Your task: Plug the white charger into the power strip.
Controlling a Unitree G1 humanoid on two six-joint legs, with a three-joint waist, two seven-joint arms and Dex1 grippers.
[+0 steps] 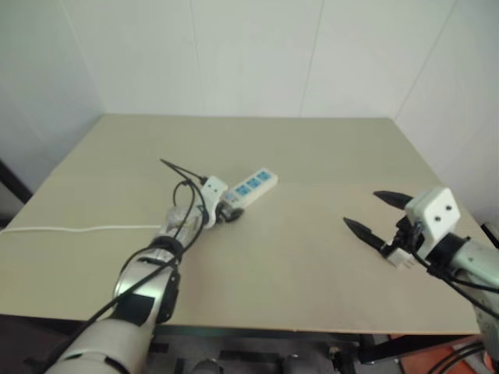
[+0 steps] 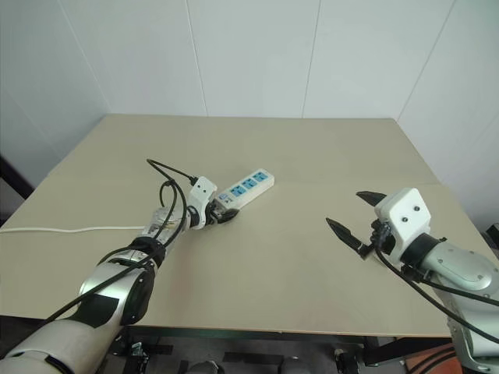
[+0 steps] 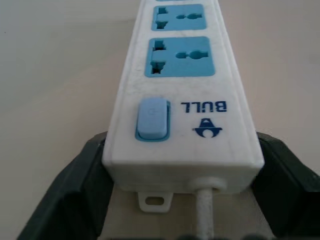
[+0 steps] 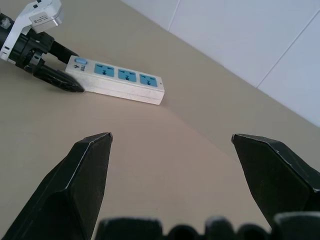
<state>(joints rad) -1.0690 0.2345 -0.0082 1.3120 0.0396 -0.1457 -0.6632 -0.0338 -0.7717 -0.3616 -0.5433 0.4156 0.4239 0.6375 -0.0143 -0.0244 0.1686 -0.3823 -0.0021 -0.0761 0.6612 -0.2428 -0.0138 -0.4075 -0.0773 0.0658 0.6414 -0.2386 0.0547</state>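
Power strip (image 3: 180,95) switch end clamped by left gripper (image 2: 222,216), right gripper (image 2: 352,214) spread wide, raised above table (image 2: 312,148)

A beige table (image 1: 312,257) with a matte top stands against white walls (image 1: 257,54) — large pale panels with thin seams running between them. The table's far edge meets the wall at the back — its near edge shows a darker underside.
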